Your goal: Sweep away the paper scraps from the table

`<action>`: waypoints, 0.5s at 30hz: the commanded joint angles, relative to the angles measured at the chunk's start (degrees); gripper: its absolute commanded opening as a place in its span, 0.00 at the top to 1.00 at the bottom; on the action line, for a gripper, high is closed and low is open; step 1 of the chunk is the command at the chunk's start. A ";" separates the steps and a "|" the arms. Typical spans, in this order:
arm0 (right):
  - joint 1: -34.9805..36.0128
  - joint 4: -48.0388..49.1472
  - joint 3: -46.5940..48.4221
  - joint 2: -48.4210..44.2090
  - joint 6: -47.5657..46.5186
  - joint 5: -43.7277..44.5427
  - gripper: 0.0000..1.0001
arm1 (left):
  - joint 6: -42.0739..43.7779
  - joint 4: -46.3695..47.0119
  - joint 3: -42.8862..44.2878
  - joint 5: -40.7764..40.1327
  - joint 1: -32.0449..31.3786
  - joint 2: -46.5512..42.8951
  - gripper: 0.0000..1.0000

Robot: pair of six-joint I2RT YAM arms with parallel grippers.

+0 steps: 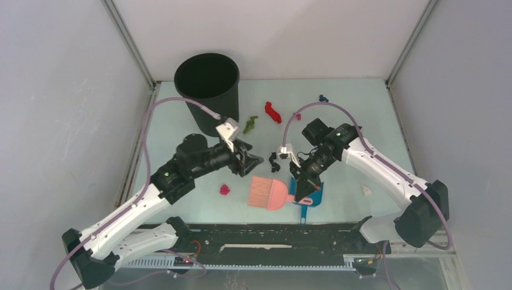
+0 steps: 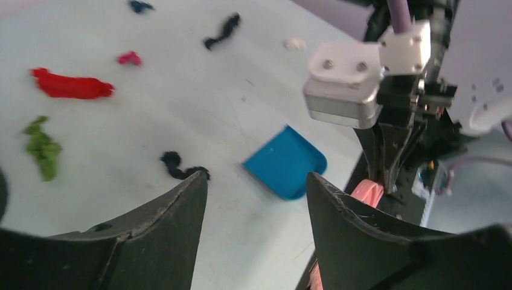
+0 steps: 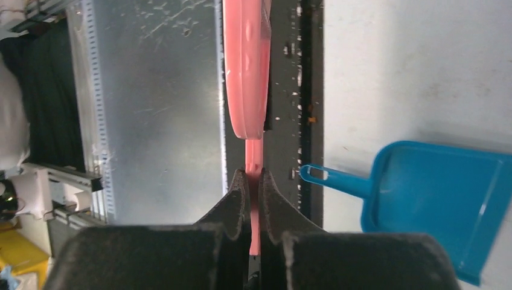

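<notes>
The paper scraps point(image 1: 273, 112) lie scattered over the desk point(image 1: 362, 121), red and green ones near the black bin point(image 1: 208, 84). Now the right tool point(image 3: 253, 181) is clamped tight on the pink brush point(image 1: 268, 193) handle, just beside the blue dustpan point(image 3: 441, 193). And the left tool point(image 2: 256, 187) hangs wide open, empty.

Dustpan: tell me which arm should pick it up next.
Right. The left gripper is open and empty, ready to take over the pink brush; that frees the right gripper for the blue dustpan.
</notes>
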 commanded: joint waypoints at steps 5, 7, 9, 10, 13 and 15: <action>0.79 -2.03 1.78 1.20 0.36 -7.59 1.00 | 3.76 1.82 0.31 6.88 -7.97 7.95 0.34; 0.67 -2.11 1.77 1.56 0.66 -7.10 1.00 | 3.75 2.16 0.23 8.46 -8.10 8.10 0.36; 0.43 -2.43 1.77 1.93 0.48 -7.18 1.00 | 3.56 2.46 -0.01 9.15 -8.02 7.56 0.37; 0.26 -2.53 1.77 2.10 0.47 -7.38 1.00 | 3.39 2.55 -0.18 9.63 -8.04 7.14 0.36; -0.28 -2.45 1.77 2.28 0.36 -8.21 1.00 | 2.26 2.24 0.04 13.28 -8.00 6.86 0.34; -0.37 -2.58 1.77 2.48 0.08 -8.14 1.00 | 0.62 1.88 0.32 12.89 -7.96 7.01 0.34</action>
